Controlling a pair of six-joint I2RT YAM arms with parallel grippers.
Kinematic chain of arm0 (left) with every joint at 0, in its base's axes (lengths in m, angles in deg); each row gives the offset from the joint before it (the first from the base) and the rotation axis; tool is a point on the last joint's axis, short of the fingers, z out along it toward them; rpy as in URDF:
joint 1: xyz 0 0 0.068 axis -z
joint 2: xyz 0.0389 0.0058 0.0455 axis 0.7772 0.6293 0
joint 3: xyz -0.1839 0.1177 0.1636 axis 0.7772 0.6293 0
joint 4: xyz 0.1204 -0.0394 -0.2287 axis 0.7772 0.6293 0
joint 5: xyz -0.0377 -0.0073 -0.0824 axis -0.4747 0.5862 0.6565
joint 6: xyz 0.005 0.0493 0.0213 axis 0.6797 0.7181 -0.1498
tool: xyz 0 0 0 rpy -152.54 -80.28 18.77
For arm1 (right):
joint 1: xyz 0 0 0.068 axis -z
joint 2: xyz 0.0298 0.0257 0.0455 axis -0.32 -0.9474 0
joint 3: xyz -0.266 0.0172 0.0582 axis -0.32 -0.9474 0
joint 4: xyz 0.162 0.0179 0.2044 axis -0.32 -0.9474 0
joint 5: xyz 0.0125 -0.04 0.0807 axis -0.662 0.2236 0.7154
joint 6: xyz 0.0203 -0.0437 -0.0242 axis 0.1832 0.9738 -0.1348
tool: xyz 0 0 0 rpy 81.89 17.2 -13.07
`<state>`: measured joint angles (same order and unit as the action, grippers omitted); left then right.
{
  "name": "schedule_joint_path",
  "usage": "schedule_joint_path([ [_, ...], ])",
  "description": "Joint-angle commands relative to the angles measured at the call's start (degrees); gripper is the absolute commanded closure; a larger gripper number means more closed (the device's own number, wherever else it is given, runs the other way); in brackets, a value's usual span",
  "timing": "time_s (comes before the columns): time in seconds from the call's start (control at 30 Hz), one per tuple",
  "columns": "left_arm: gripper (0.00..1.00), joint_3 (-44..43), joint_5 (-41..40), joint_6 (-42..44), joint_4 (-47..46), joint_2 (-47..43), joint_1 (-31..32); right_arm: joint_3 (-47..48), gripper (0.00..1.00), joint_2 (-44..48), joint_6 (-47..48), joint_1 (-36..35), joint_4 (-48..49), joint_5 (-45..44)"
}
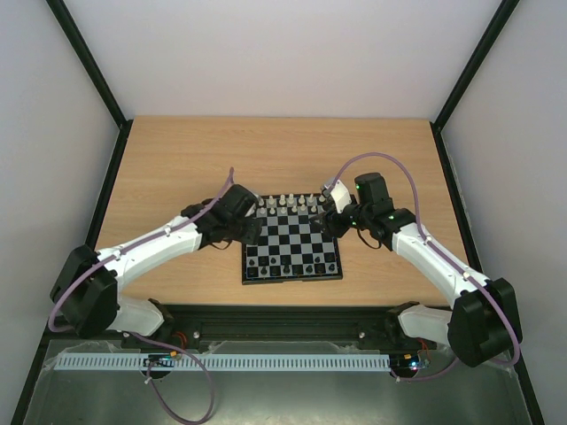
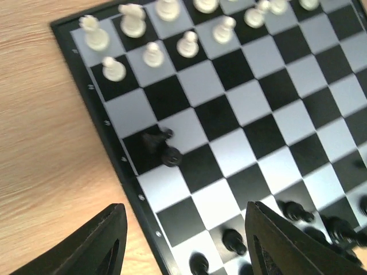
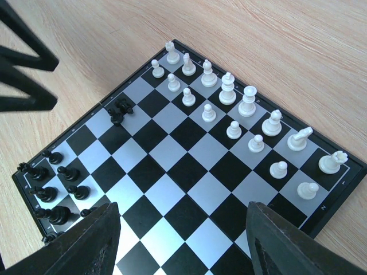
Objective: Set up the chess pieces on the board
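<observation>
Both grippers hang jaws apart and empty over the board [image 3: 183, 183]: left gripper [image 2: 183, 229] with two black pieces, one toppled, just ahead of its jaws, right gripper [image 3: 180, 229] with white pieces [image 3: 228, 91] ranked beyond its jaws.

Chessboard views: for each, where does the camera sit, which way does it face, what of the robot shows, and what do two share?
Top external: above, behind the bases, looking down at the board; both arms show.
Left wrist: over its left side, looking down; open left pincer shows.
Right wrist: over its right side, looking down; open right pincer shows.
Shared by both wrists: the two stray black pieces.
</observation>
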<state>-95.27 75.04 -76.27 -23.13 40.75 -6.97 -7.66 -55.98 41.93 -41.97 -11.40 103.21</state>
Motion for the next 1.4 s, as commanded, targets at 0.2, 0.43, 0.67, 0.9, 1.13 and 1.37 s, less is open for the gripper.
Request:
schedule_joint_path([
  [0.2,0.3,1.66,0.9,0.88,-5.01,-6.96,-13.22,2.86,0.44,-2.09,3.02,-0.66,-5.97,4.9],
  [0.43,0.01,7.31,2.71,0.47,-9.85,-18.33,-19.69,11.27,0.52,-9.34,6.62,-8.12,-11.2,-0.32],
  [0.67,0.01,10.2,0.72,5.13,-7.1,-20.3,-19.33,22.66,0.56,-20.74,7.75,-15.34,-15.63,-4.86],
  [0.9,0.01,16.25,-3.14,4.26,-13.18,-33.92,-19.36,33.44,0.62,-33.23,7.0,-21.98,-18.76,-9.93],
  [1.13,0.01,19.37,-17.62,-3.87,-13.05,-33.63,-19.64,42.62,0.68,-43.89,5.09,-23.99,-22.34,-13.12],
  [1.37,0.01,13.96,-9.54,2.62,-10.07,-26.83,-19.77,44.98,0.69,-48.99,5.2,-24.91,-24.97,-13.58],
])
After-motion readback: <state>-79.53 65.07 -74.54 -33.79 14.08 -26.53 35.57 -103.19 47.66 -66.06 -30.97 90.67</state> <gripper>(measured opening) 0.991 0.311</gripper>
